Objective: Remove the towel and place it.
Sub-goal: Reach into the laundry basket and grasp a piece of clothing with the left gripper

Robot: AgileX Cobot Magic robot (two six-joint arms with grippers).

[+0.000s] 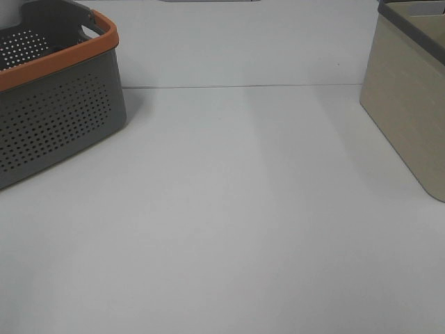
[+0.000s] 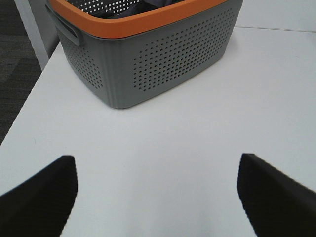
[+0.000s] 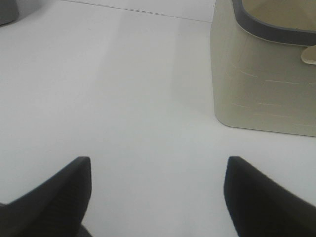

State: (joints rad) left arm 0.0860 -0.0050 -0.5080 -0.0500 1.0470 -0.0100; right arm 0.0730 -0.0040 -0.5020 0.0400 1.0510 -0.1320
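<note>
**Left gripper** (image 2: 157, 163): The jaws are set wide apart and nothing is held between them. Only bare white table (image 2: 163, 143) is seen between the two dark fingers (image 2: 42, 197). The grey perforated basket (image 2: 163, 54) with the orange rim stands ahead of the jaws, well apart from the fingertips. Inside it, just behind the near rim, a strip of dark cloth is seen; this is taken to be the towel (image 2: 131, 11). Most of the towel is hidden by the basket wall.

**Right gripper** (image 3: 158, 160): The jaws are likewise spread wide and are empty, with bare table between them. A beige bin (image 3: 256, 94) with a grey rim stands ahead of the jaws and off to one side. The towel is not seen near these jaws.

**Exterior high view:** Neither gripper is shown. The basket (image 1: 62, 118) and the bin (image 1: 410, 118) stand well apart.
</note>
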